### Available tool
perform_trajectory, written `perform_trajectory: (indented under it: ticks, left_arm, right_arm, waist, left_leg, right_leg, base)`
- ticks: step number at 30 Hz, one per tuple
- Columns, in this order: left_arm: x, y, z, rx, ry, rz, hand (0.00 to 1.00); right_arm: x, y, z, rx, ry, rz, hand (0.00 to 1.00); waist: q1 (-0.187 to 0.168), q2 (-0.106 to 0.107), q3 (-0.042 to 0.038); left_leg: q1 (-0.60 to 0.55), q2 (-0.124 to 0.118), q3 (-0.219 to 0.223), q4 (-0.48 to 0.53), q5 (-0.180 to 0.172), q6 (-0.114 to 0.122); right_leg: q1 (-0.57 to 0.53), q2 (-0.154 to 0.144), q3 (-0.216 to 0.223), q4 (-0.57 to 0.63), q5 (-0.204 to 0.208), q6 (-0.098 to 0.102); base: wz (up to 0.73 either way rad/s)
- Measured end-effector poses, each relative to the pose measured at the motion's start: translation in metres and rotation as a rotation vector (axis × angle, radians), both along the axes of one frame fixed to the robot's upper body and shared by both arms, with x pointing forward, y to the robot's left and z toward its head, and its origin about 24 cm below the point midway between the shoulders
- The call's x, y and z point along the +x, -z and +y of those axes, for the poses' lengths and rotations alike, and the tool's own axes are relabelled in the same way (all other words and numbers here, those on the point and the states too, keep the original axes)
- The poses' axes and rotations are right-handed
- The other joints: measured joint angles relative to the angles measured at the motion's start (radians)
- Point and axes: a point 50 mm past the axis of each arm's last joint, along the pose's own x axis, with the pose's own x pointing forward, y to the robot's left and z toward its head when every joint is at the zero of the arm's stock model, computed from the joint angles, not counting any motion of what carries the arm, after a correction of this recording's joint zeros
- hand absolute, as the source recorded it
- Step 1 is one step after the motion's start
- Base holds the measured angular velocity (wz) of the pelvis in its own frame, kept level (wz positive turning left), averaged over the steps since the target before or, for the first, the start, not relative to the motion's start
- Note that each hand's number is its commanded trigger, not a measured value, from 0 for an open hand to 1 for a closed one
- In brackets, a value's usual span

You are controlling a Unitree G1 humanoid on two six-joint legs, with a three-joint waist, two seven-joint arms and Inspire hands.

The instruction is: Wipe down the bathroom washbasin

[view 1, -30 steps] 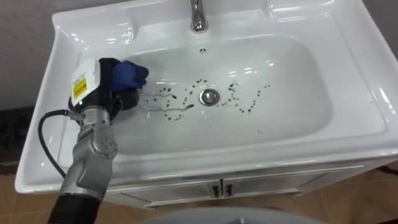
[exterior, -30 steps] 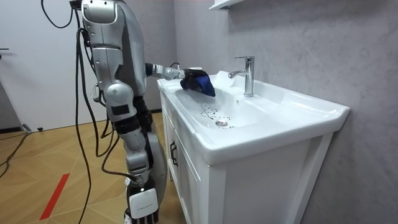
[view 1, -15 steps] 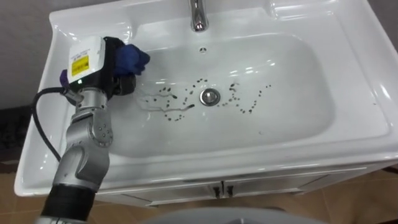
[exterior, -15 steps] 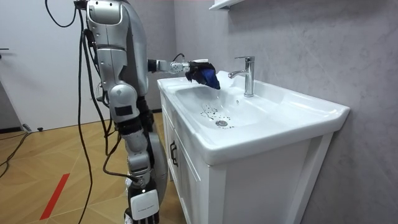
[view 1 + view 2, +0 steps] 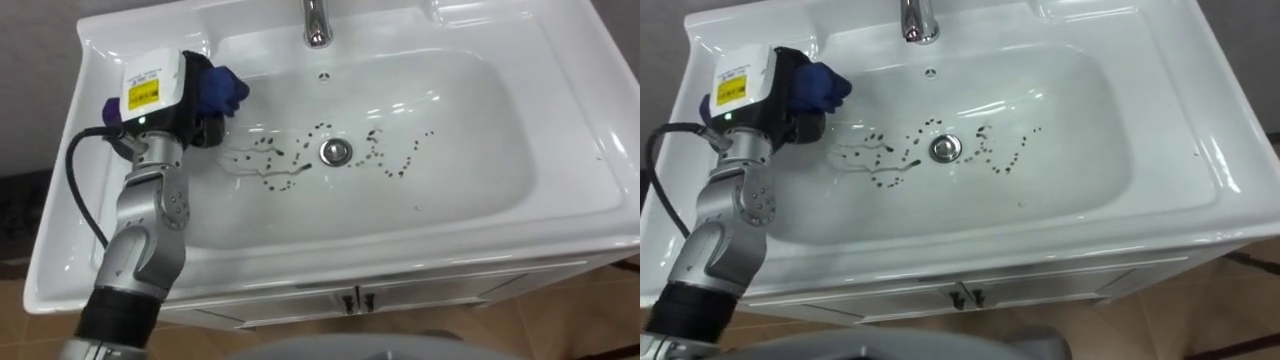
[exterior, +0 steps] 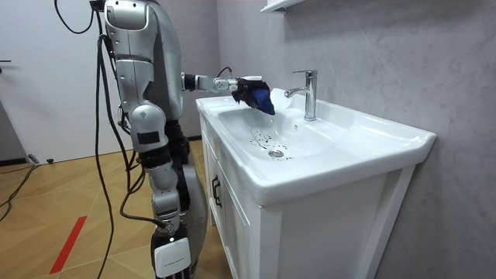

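Clutching one cloth above one basin.

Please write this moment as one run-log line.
left hand: shut on cloth, over basin left | specks: around drain, unwiped

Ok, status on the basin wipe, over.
Left hand shut on blue cloth, above basin left end. Dark specks around drain, not yet wiped. Nothing in the way.

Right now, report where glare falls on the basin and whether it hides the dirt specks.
Left eye view: pale glare streaks cross the basin wall behind the drain; the dark specks lie clear of them. Right eye view: same streaks, specks readable. Room view: even light, soft shade under the basin's rim.
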Motion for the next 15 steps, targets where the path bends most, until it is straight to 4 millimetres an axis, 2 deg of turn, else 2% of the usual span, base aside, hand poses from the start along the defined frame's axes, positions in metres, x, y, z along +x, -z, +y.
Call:
perform_trajectory:
  ticks: [3, 8, 15]
  left_arm:
    - [-0.001, 0.006, 0.002, 0.015, -0.006, 0.025, 1.00]
    - [-0.008, 0.032, 0.009, 0.035, -0.034, 0.142, 1.00]
    - [-0.012, 0.039, 0.009, 0.077, -0.028, 0.170, 1.00]
  right_arm:
    - [0.000, 0.000, 0.000, 0.001, -0.005, 0.001, 0.00]
    - [0.003, 0.000, 0.001, 0.005, -0.011, -0.010, 0.00]
    - [0.009, 0.000, 0.001, 0.007, -0.041, -0.033, 0.00]
  waist:
    - [0.000, -0.001, 0.0006]
    - [-0.007, -0.005, 0.0023]
    - [-0.015, -0.017, -0.0009]
  left_leg:
    - [0.007, 0.000, 0.005, -0.001, 0.000, 0.000]
    - [0.012, 0.000, 0.005, -0.001, 0.000, 0.000]
    - [0.012, 0.000, 0.006, -0.001, 0.000, 0.000]
  right_leg:
    - [0.004, 0.000, 0.005, -0.001, 0.000, 0.000]
    - [0.010, 0.000, 0.005, -0.003, 0.000, 0.000]
    - [0.012, 0.000, 0.007, -0.003, 0.001, 0.000]
  base:
    - [-0.05]
    - [-0.01]
    - [0.00]
